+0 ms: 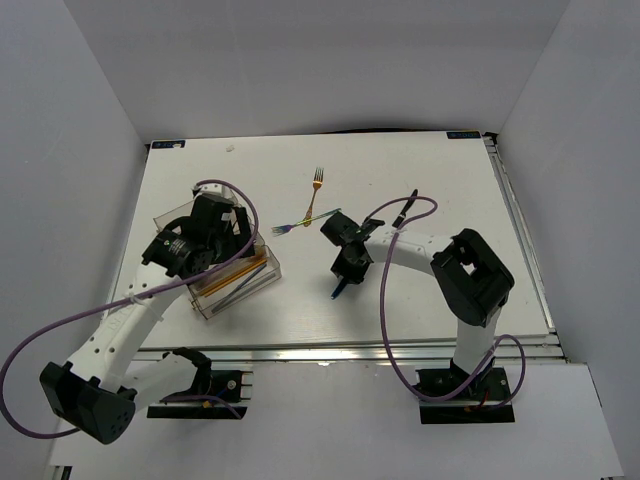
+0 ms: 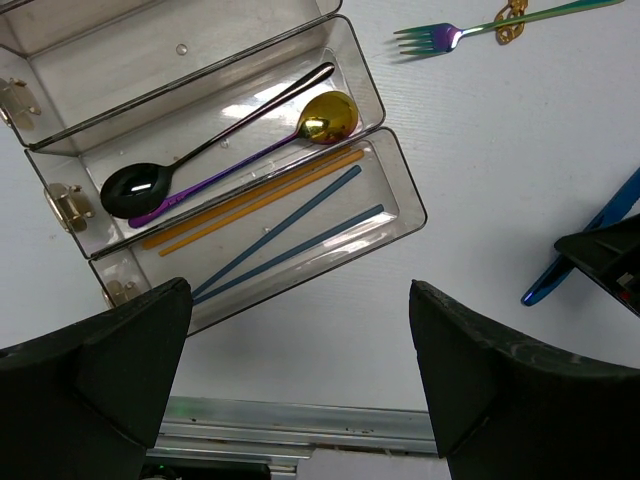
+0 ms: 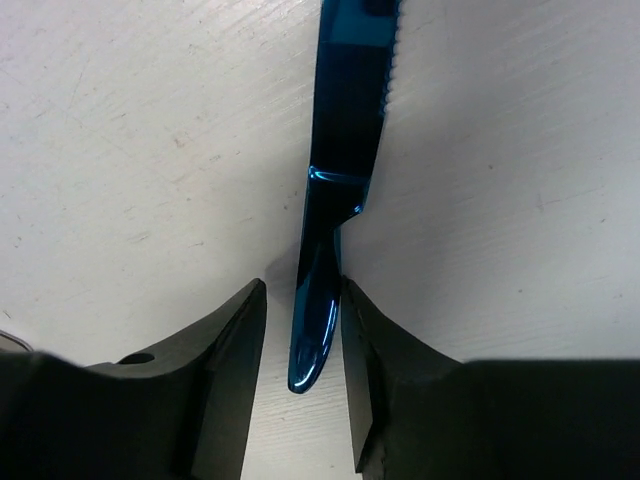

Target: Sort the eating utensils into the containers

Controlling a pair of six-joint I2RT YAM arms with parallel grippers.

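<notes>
My right gripper (image 3: 303, 330) straddles the handle of a blue knife (image 3: 345, 110) that lies on the white table. Its jaws are narrow; the right finger touches the handle, and a thin gap shows at the left finger. In the top view that gripper (image 1: 345, 275) is at mid table, with the knife (image 1: 338, 291) sticking out toward the near edge. My left gripper (image 2: 300, 400) is open and empty above the clear organiser tray (image 2: 400, 190). The tray holds a black spoon (image 2: 135, 190), a gold spoon (image 2: 328, 118), gold sticks (image 2: 250, 205) and blue sticks (image 2: 290, 235).
An iridescent fork (image 1: 290, 227) lies between the tray and my right gripper, with the end of a gold fork under its handle. The gold fork (image 1: 318, 180) lies farther back. A black utensil (image 1: 410, 201) lies by the right arm's purple cable. White walls enclose the table.
</notes>
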